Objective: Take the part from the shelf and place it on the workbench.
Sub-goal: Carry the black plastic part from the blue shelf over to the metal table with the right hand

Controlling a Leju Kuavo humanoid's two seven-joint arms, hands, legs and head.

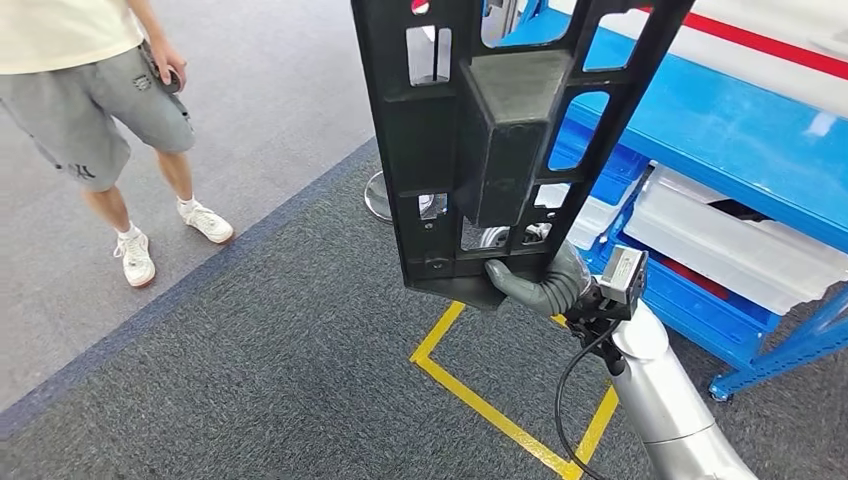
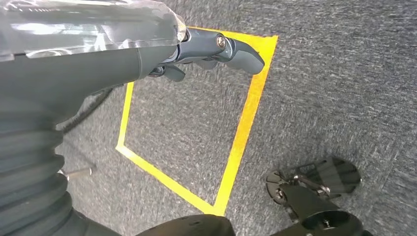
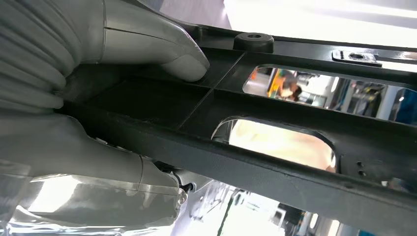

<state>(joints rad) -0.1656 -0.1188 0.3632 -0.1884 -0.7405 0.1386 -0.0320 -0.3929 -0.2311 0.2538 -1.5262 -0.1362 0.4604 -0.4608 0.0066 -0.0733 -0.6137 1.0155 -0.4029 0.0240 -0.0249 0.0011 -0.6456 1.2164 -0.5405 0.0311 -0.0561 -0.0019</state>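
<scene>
Nearest, at about 5 o'clock in the head view, the right hand (image 1: 540, 285) grips the bottom edge of the black part (image 1: 500, 140), fingers wrapped under it, so the long frame stands upright and clear of the floor (a low hold, so I judge the top could sway). The right wrist view adds what the head view cannot: the thumb (image 3: 182, 61) pressed flat on a rib of the part (image 3: 295, 162), with the cut-outs seen through from close.

The left hand (image 2: 216, 51) hangs over the grey carpet, fingers loosely apart and holding nothing; its view shows the yellow floor marking (image 2: 241, 132) from above.

Farther, at 2 o'clock, stands the blue shelf (image 1: 720, 130) with white trays. At 10 o'clock a person (image 1: 90, 90) stands on the carpet. The tabletop is yet to be reached.
</scene>
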